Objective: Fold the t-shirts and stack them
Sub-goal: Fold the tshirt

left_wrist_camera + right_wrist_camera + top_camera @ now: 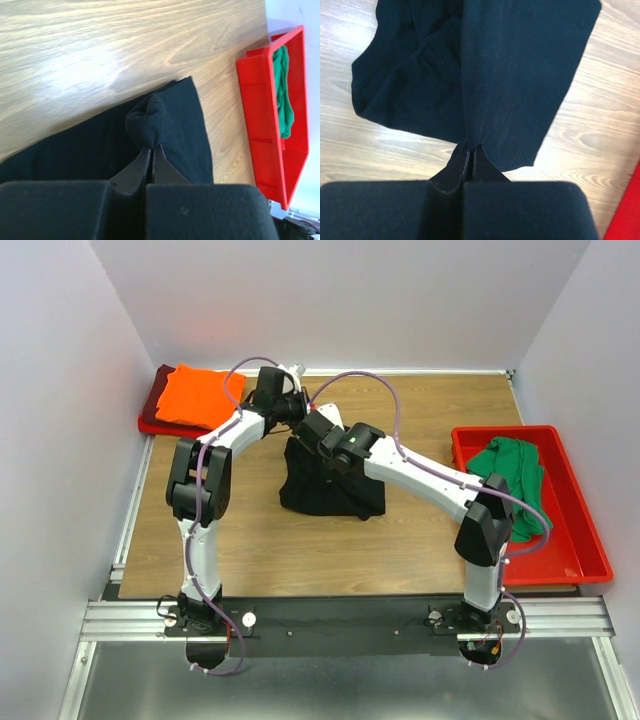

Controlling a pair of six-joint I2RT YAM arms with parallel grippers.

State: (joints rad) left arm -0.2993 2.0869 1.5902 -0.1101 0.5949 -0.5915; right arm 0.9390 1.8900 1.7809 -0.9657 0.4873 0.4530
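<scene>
Left fingers (pixel 136 169) pinch a bunched fold of the black t-shirt (pixel 186 131); right fingers (pixel 460 165) are clamped on its edge.

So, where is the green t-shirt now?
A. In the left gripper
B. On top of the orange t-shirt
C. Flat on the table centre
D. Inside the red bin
D: the green t-shirt lies crumpled inside the red bin, on the robot's right.
</scene>
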